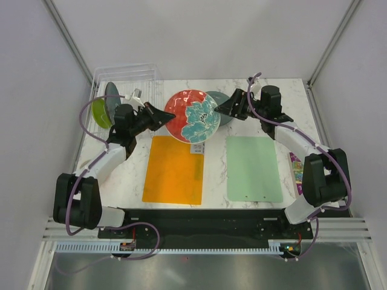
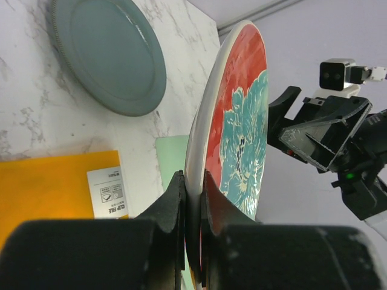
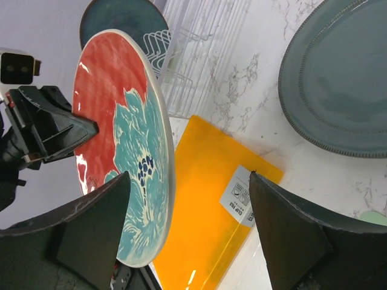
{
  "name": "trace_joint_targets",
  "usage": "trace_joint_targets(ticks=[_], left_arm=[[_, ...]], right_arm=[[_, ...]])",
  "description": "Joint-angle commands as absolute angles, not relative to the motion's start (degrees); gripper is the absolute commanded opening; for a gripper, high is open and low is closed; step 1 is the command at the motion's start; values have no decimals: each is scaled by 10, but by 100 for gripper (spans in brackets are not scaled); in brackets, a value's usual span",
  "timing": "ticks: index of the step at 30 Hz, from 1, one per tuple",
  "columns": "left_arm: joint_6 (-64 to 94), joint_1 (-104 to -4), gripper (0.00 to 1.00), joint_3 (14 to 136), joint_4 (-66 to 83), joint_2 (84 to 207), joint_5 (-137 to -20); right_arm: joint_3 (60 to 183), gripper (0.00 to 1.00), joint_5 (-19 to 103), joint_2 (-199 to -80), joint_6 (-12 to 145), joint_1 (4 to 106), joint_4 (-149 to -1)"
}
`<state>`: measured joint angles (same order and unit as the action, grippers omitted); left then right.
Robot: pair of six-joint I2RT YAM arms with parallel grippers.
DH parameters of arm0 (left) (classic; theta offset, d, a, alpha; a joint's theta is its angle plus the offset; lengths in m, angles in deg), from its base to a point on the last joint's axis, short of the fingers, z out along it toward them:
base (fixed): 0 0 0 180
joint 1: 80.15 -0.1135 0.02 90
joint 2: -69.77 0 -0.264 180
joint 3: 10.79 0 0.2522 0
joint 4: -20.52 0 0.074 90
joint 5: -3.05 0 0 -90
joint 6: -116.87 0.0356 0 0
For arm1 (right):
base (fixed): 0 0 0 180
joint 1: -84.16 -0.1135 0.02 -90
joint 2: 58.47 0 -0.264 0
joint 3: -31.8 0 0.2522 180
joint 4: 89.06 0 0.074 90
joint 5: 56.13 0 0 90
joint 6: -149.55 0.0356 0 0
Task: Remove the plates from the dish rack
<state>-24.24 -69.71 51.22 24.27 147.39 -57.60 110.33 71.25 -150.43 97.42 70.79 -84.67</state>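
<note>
Left tool (image 2: 193,186), red plate (image 2: 237,115) pinched, likely aloft

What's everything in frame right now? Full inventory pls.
red floral plate: 1, red with teal flower, held roughly flat above mid-table
grey-green plate: 1, flat on the table, far middle
dark teal plate: 1, standing in the dish rack
lime-green plate: 1, standing in the dish rack
dish rack: 1, clear, far-left corner
orange mat: 1, flat, centre-left
label: 1, white, on the orange mat's corner
pale green mat: 1, flat, centre-right
packet: 1, pink-purple, right table edge, unidentifiable
table: 1, white marble
left arm: jaws shut on the red floral plate's rim
right arm: jaws open, close to the red floral plate
</note>
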Motion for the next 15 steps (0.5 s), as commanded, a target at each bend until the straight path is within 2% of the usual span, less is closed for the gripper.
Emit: trace_joint_targets(ticks=[1,4,6,10,11,15], left_arm=[[-362,-701,2,525,456,1471,-502],[-364,-701,2,524,464,1476,-500],[-366,-701,2,524,468,1481,-499],[-366,-701,2,525,467,1487,-498],[-363,-701,2,525,468,1487,-499],[-355,-701,2,522,460,1490,-499]], right_arm=[[1095,87,753,-1501,998,709,-900],[1093,86,768,-1511,1016,705,-919],[1098,81,773,-1519,1017,694,-920],[1111,67,769,-1534,1013,671,-915],[1114,60,768,-1536,1010,667,-911],[1125,52,767,-1549,1003,652,-904]])
